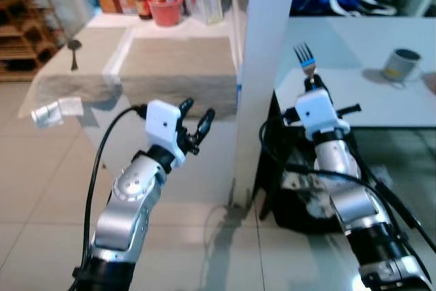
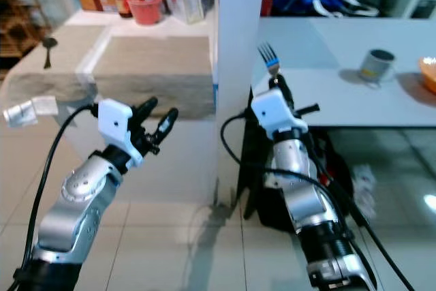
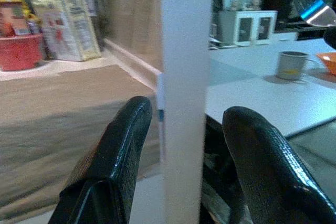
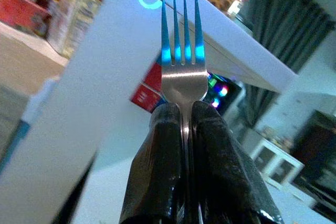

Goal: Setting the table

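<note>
Carrying fork [image 1: 304, 58] nearly level, pinched in right gripper [image 1: 313, 86] | table [image 1: 381, 100] edge just ahead-right | left gripper [image 1: 196, 122] open, empty

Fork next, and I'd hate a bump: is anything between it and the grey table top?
Nothing visible. The right gripper holds the fork nearly level at the near edge of the table. The mug sits further right; the white post stands to the left.
</note>
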Robot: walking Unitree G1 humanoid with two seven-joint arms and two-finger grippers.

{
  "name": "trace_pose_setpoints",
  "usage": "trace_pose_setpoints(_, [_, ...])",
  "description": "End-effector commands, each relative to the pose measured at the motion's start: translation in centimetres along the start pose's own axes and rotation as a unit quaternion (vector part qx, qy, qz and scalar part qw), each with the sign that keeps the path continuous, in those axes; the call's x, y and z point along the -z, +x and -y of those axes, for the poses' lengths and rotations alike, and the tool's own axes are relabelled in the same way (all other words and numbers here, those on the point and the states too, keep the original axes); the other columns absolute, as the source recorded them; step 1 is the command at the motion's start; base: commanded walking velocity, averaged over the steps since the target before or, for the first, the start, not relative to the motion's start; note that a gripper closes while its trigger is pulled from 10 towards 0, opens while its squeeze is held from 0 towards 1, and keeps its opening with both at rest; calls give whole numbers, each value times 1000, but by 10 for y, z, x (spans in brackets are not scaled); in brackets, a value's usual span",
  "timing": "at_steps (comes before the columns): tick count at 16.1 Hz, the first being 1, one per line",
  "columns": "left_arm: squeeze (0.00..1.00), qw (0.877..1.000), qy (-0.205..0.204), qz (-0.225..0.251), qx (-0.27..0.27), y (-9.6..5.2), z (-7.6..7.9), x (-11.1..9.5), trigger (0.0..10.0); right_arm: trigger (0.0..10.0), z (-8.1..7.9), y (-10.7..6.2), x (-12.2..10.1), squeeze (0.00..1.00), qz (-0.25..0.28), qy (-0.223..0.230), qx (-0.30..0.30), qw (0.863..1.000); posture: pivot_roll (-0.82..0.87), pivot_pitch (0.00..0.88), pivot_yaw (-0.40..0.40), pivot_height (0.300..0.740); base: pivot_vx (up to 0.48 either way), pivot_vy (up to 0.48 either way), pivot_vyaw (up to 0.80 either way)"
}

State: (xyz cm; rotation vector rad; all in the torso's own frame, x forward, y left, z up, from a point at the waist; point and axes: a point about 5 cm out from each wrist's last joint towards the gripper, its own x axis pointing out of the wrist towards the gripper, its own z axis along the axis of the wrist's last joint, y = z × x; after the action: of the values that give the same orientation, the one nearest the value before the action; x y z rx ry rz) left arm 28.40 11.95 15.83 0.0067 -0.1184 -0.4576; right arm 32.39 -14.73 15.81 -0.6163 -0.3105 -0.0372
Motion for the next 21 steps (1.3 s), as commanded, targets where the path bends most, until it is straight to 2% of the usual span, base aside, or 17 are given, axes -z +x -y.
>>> trace_pose_setpoints(1, [0, 1000, 3, -10, -13, -1, -5, 3, 10000, 0, -6, 1, -7, 0, 14, 5, -11, 1000, 2, 0, 11, 740, 360, -311, 0])
trace_pose_setpoints(17, [0, 1000, 7, 0, 9, 1, 5, 1, 10000, 0, -4, 3, -5, 0, 17, 2, -9, 1000, -2, 0, 17, 740, 344, -329, 0])
trace_pose_setpoints(21, [0, 1000, 3, -5, 7, 1, 5, 2, 10000, 0, -6, 4, -6, 0, 18, 1, -15, 1000, 0, 0, 15, 740, 406, -141, 0])
